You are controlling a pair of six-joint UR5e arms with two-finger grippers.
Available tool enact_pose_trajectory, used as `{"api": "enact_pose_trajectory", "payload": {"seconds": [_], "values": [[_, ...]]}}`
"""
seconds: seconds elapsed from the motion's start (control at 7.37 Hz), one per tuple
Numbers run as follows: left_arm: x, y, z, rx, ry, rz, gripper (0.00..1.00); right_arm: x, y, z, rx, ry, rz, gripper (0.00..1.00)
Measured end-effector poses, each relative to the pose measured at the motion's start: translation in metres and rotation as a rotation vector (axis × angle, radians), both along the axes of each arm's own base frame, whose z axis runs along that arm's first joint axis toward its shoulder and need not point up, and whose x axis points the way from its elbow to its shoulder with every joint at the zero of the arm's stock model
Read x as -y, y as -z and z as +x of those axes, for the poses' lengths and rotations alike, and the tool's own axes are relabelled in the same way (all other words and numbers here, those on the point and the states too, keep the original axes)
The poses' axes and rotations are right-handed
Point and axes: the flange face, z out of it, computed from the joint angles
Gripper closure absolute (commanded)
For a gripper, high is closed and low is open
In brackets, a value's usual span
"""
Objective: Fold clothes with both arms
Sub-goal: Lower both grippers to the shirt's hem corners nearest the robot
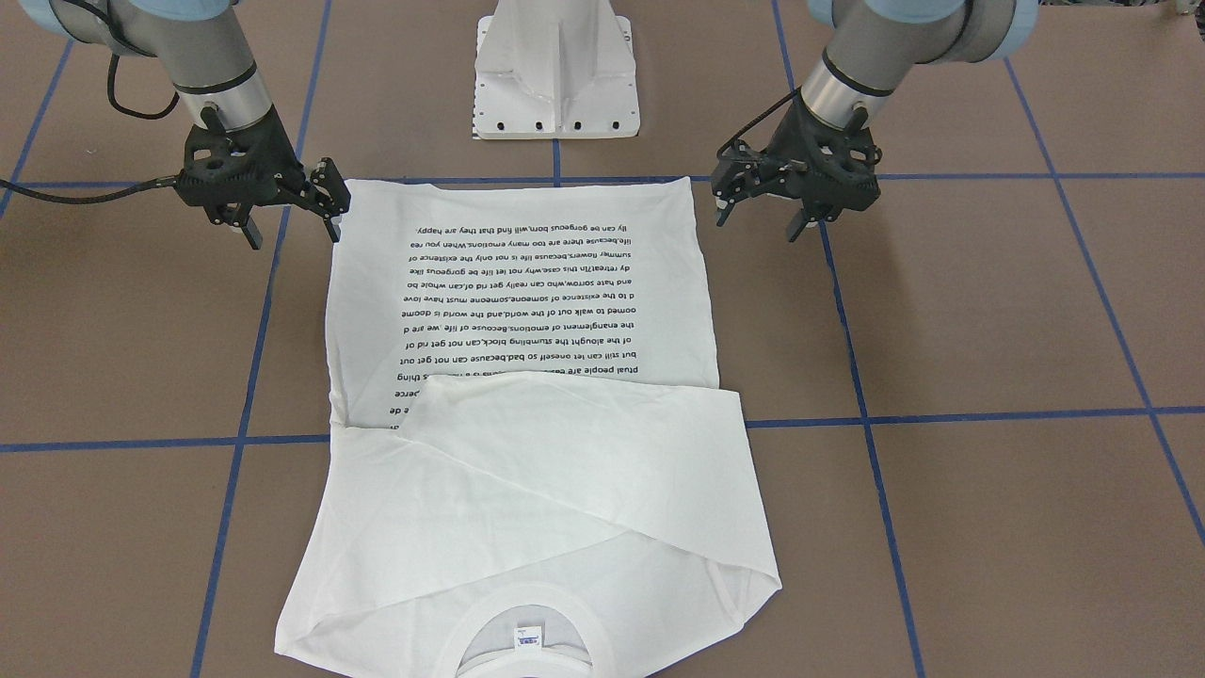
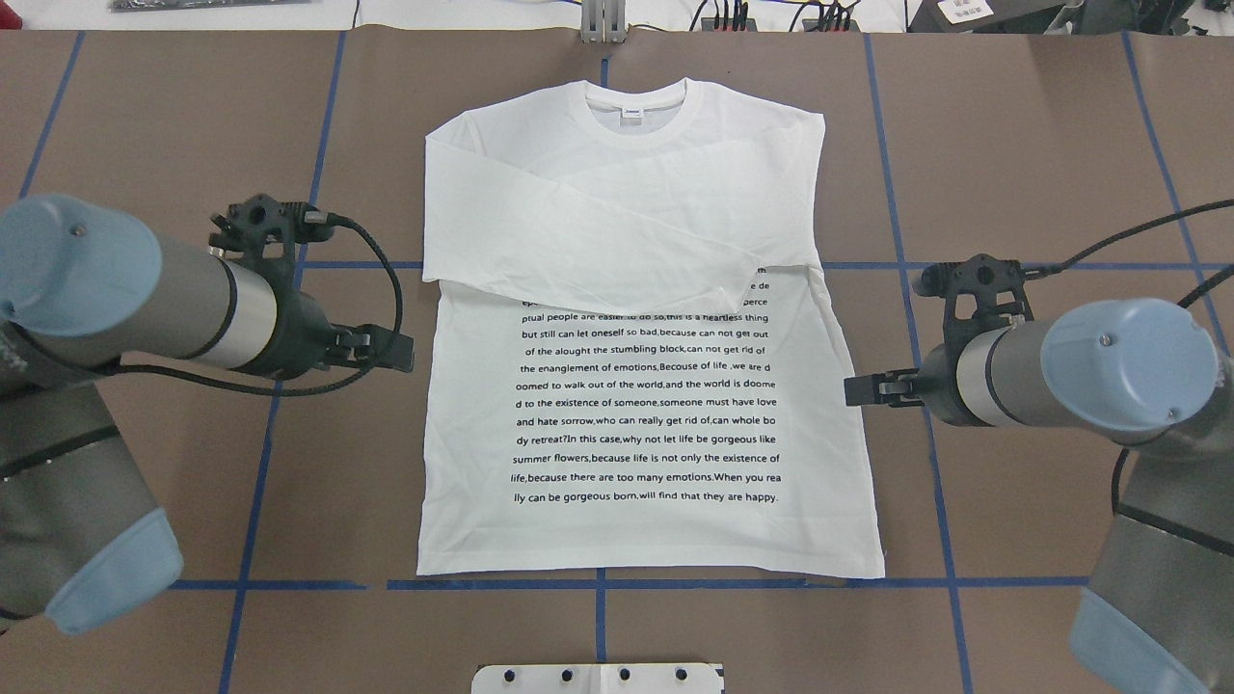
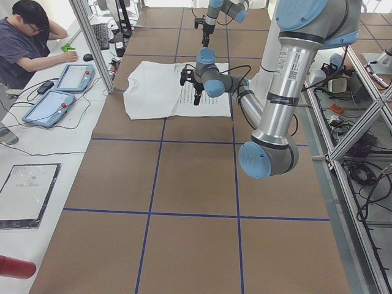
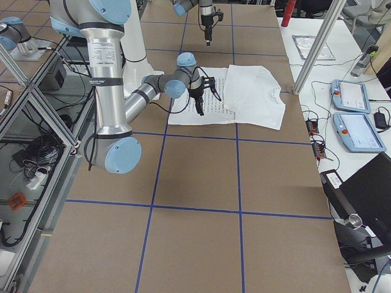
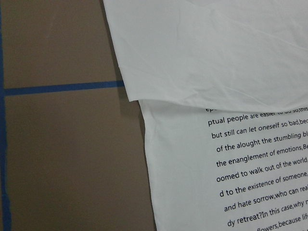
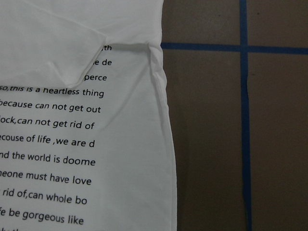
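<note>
The white long-sleeved T-shirt [image 1: 527,311] [image 2: 646,386] lies flat on the brown table, black text side up. Both sleeves [image 2: 617,231] are folded across the chest. The collar and its neck label [image 2: 633,113] lie at the end far from the robot's base. My left gripper [image 2: 400,352] [image 1: 758,224] hovers open just outside the shirt's left side edge, holding nothing. My right gripper [image 2: 853,389] [image 1: 295,235] hovers open by the right side edge, also holding nothing. In the wrist views the shirt's edges [image 5: 144,125] [image 6: 166,125] show, but no fingers.
The white pedestal [image 1: 555,85] stands at the table's near edge, just behind the shirt's hem. Blue tape lines [image 2: 270,463] cross the brown tabletop. A seated person [image 3: 30,43] and two tablets [image 3: 61,92] are at a side desk beyond the collar end.
</note>
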Motion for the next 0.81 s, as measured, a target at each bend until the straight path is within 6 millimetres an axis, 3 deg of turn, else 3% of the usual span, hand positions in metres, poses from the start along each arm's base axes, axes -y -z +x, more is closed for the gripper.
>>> {"api": "enact_pose_trajectory", "payload": {"seconds": [0.27, 0.41, 0.54, 0.68, 0.81], "values": [[-0.053, -0.015, 0.053, 0.029, 0.012, -0.081, 0.03, -0.035, -0.009, -0.024, -0.003, -0.011, -0.001, 0.00], [-0.073, -0.028, 0.076, 0.055, 0.024, -0.107, 0.15, -0.043, -0.011, -0.030, -0.008, -0.010, 0.000, 0.00], [-0.085, -0.038, 0.094, 0.078, 0.030, -0.122, 0.21, -0.045, -0.013, -0.033, -0.011, -0.009, 0.001, 0.00], [-0.093, -0.044, 0.104, 0.091, 0.025, -0.127, 0.35, -0.046, -0.013, -0.034, -0.012, -0.008, 0.001, 0.00], [-0.099, -0.046, 0.109, 0.097, 0.016, -0.128, 0.41, -0.047, -0.014, -0.034, -0.013, -0.007, 0.001, 0.00]]}}
